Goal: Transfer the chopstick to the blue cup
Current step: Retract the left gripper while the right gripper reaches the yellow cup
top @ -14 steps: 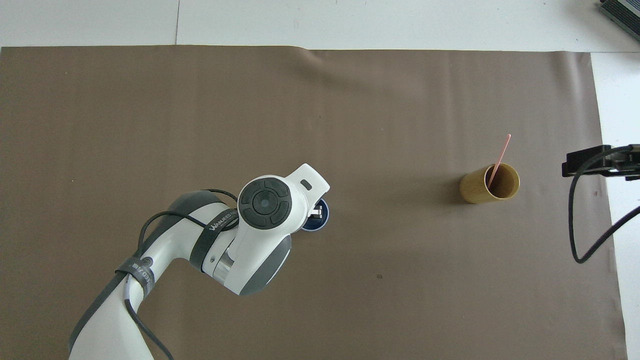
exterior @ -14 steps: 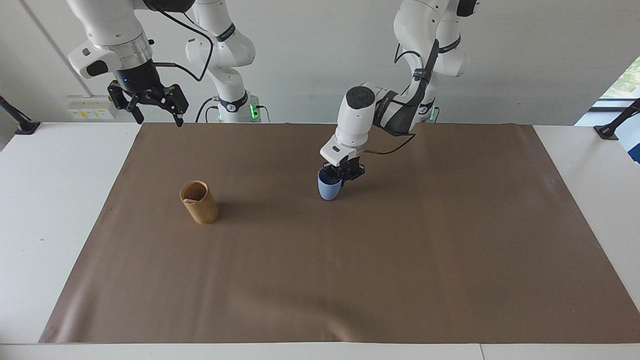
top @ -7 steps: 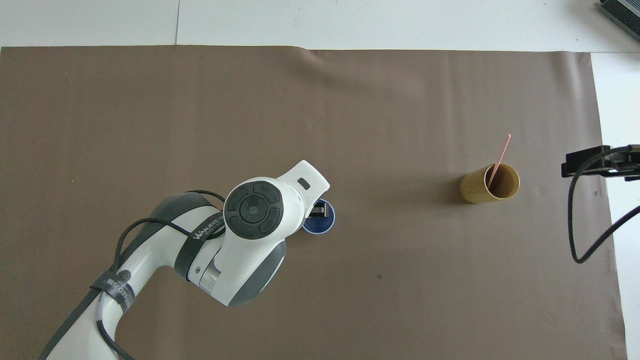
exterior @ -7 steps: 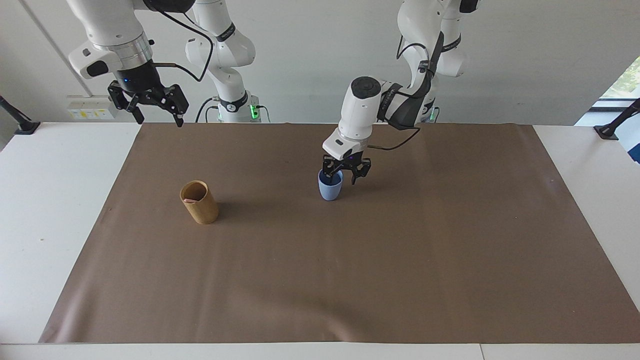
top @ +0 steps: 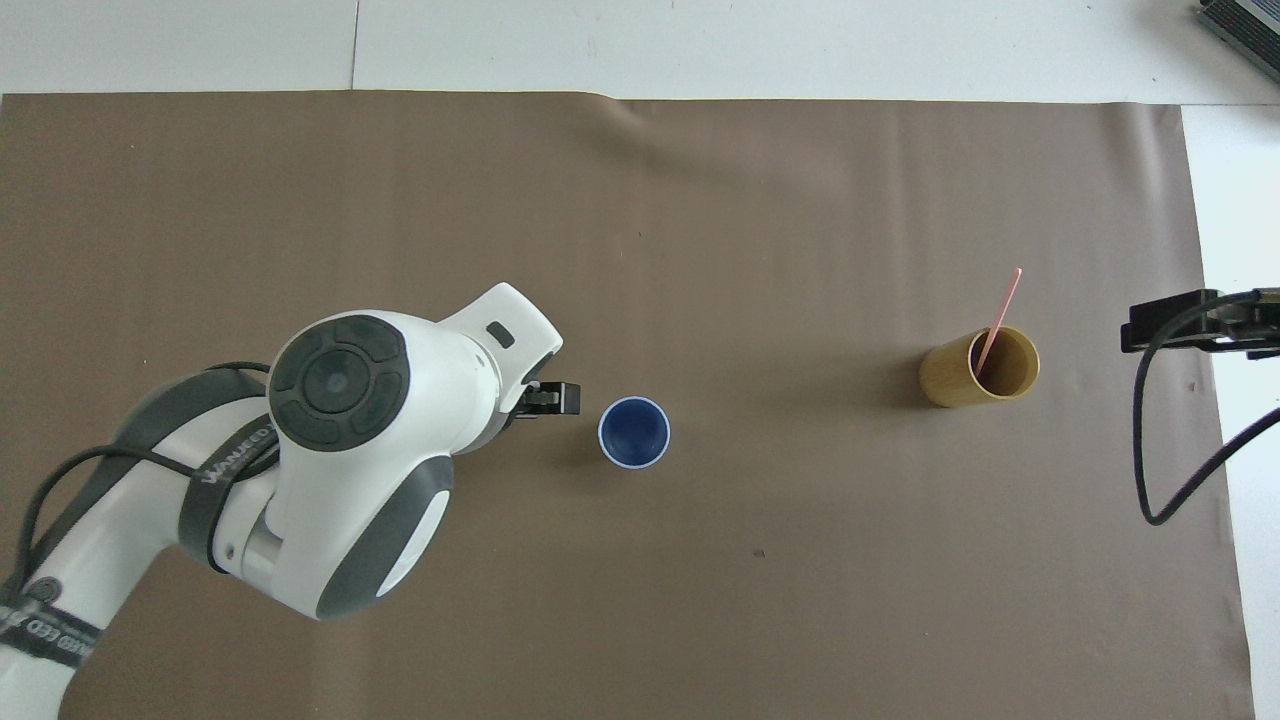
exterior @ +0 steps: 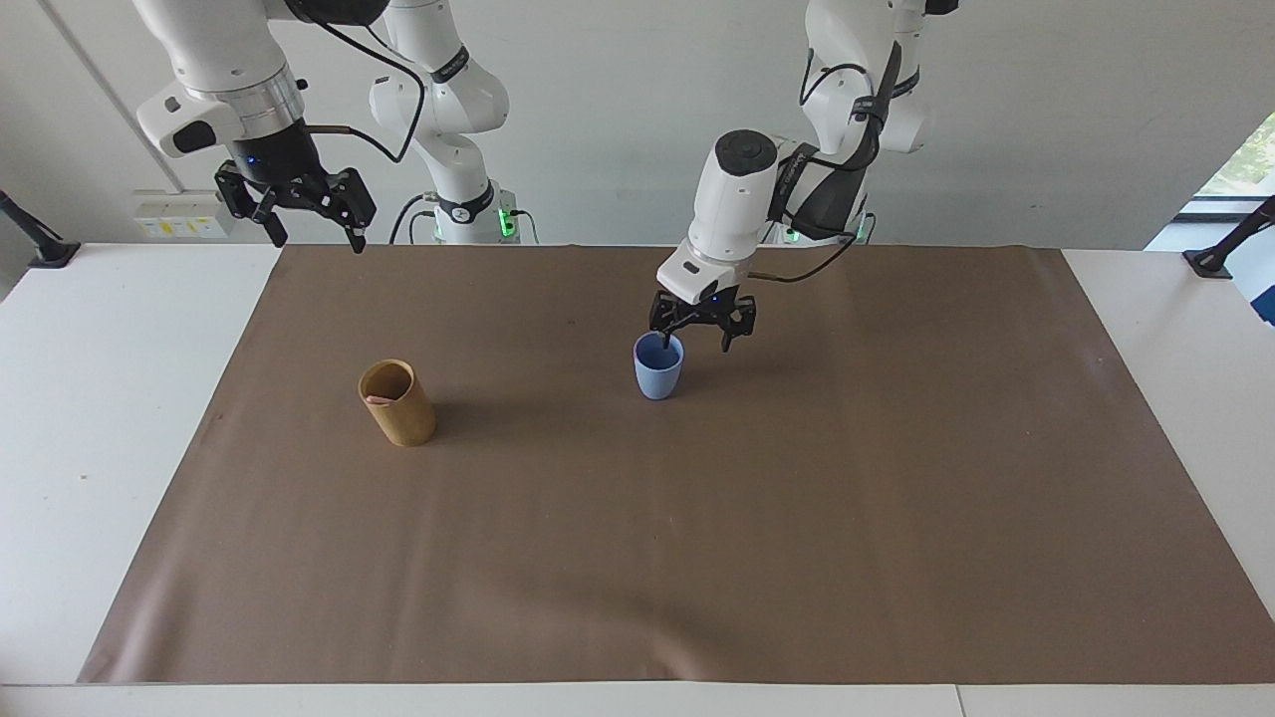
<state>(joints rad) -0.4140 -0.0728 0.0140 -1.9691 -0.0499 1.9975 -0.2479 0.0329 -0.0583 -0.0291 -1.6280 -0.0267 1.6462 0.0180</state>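
Note:
The blue cup stands upright mid-mat and looks empty in the overhead view. One pink chopstick leans in the tan bamboo cup, toward the right arm's end; only its tip shows at the rim of the bamboo cup in the facing view. My left gripper is open and empty, raised well above the blue cup's rim on the side toward the left arm's end; it also shows in the overhead view. My right gripper waits open, high over the mat's edge at the right arm's end.
A brown mat covers most of the white table. The left arm's wrist hangs over the mat beside the blue cup. The right gripper's body and cable show at the mat's edge near the bamboo cup.
My left gripper opened off the blue cup's rim, rose and drew away toward the left arm's end. The cup stays upright on the mat. The right arm has not moved.

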